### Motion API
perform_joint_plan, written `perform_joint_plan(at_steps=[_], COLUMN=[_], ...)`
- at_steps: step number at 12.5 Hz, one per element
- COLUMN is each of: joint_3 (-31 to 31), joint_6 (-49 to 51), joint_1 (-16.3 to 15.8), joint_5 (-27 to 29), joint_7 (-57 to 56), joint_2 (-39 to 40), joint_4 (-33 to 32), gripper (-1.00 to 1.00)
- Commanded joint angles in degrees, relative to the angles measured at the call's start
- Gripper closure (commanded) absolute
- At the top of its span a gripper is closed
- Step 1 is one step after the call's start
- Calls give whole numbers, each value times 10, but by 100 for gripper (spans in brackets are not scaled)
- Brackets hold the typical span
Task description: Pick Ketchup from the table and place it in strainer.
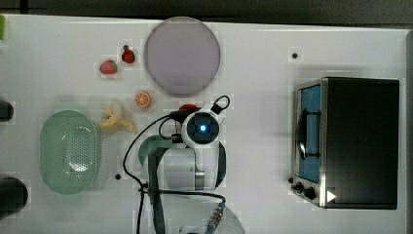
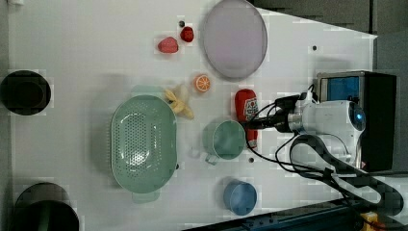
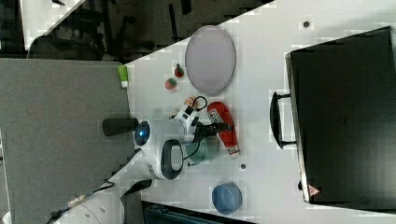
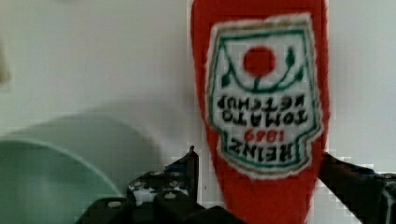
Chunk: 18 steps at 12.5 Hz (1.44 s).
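- Task barely begun: slim red squeeze Ketchup bottle with green-and-white label [image 4: 261, 107] lay flat on the white tabletop [image 1: 272, 58], not yet lifted.
- Lay just beside the round darker-green plastic cup [image 2: 224, 139], on the left view's right of it, cap end toward the left view's bottom.
- Black two-fingered gripper [image 4: 261, 186] down at the bottle with jaws spread wide, one finger on each side of the red body; small gap visible on one side, so nothing gripped yet.
- Left to do: close, lift, carry past the cup, release.
- Large pale mint-green perforated oval plastic strainer [image 2: 143, 139] stood empty, well apart from the cup, on the left view's left of it; peeled banana [image 2: 180, 101] between cup and strainer, toward the left view's top.
- Wrist view gave the label and finger placement; left view gave the bottle's whole length beside the cup.
- Top view hid most of the bottle under the white arm; only a red end peeked out.
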<state>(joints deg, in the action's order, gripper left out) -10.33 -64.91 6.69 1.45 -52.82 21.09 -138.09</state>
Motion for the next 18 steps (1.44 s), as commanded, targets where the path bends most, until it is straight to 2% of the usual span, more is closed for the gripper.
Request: perform_joint_plan(at_steps=[1,3,6,13,18], joint_3=[-1,0,3,-21,-89], joint_6=[-15,-15,18,270,311], joint_1=[0,0,0,-3,-23], joint_5=[0,0,0,2,14], joint_7=[-31,-31,-30,-26,101], joint_2=[-12,-28,-96,-270,-293], joint_4=[3,8,8,52,74], gripper=[-9,-9,-9,-9,-9])
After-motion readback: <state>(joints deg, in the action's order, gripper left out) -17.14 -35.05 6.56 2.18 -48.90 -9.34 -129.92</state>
